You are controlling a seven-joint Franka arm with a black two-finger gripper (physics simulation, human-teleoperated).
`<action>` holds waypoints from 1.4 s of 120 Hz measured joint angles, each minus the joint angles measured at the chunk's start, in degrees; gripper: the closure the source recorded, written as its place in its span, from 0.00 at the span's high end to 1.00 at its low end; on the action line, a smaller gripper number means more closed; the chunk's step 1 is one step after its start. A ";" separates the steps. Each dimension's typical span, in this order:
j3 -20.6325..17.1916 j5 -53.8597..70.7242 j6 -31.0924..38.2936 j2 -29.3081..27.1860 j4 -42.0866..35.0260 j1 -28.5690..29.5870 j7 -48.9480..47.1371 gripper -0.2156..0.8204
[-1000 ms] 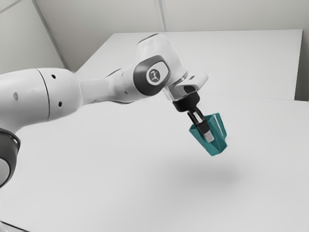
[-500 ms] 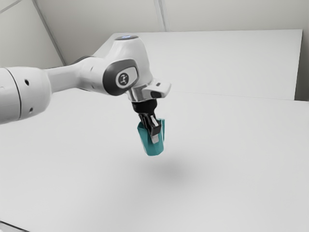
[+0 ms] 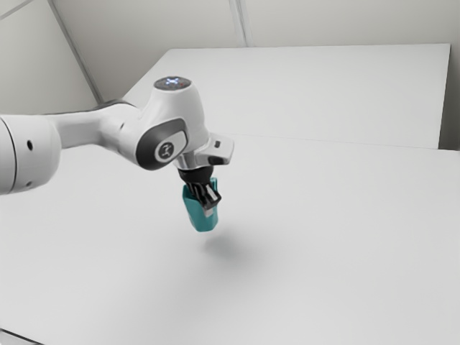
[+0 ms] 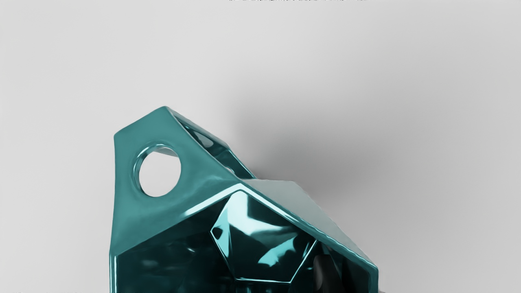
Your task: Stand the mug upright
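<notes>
Mug point(image 3: 202, 221), pinched by the gripper point(image 3: 206, 208), hangs more upright than a second ago.

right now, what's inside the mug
Inside the mug I can see its shiny floor and one black gripper finger along the wall. What that finger covers is hidden, and part of the interior runs past the wrist view's edge, so I can't tell there.

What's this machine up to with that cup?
A robot arm is holding a teal mug by its wall, with one finger of the end effector inside and the other outside. The job is to set the mug upright. Right now it hangs just above the table, mouth up and leaning slightly, not yet set down.
</notes>
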 joint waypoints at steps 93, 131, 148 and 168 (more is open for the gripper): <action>-0.02 8.04 14.57 -2.50 -10.07 2.17 -11.47 0.03; -0.02 9.88 16.21 -2.47 -12.27 3.01 -15.85 0.03; -0.02 10.23 16.90 -2.14 -12.77 3.08 -17.50 0.03; -0.02 10.33 17.28 -1.84 -13.09 3.63 -19.04 0.04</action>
